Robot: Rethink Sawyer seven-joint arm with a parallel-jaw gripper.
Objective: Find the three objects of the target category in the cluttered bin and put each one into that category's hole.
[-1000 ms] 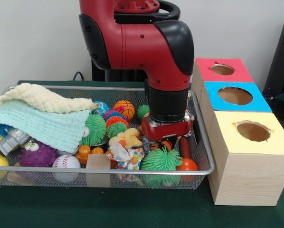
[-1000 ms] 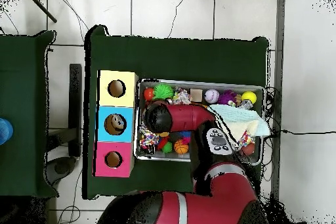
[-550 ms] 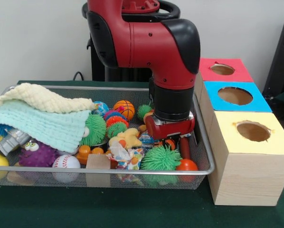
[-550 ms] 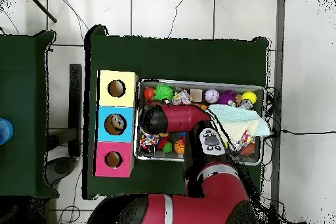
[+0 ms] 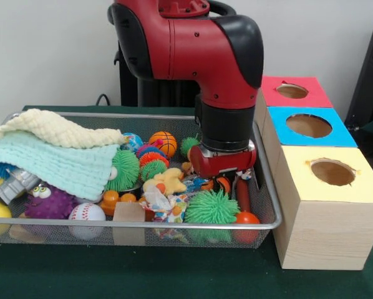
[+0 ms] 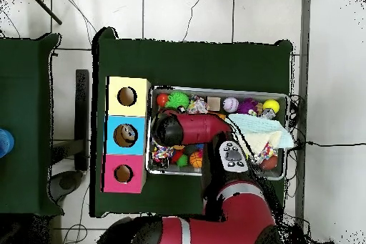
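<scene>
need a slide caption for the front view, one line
Sawyer arm starts raising its gripper in a toy-filled wire bin beside red, blue and yellow sorting boxes.

We see a plain white wall [image 5: 49,50] behind a worktop [image 5: 174,280] covered in dark green cloth. From above, we see pale floor tiles [image 6: 186,12] crossed by thin black cables [image 6: 314,144].

The tool's [image 5: 222,177] tips are buried among the toys, so their spread cannot be seen. From above, the arm [image 6: 187,128] covers the tool. The green blanket [image 5: 52,163] hides toys (at 9 o'clock in the bin [image 5: 269,194]).
</scene>
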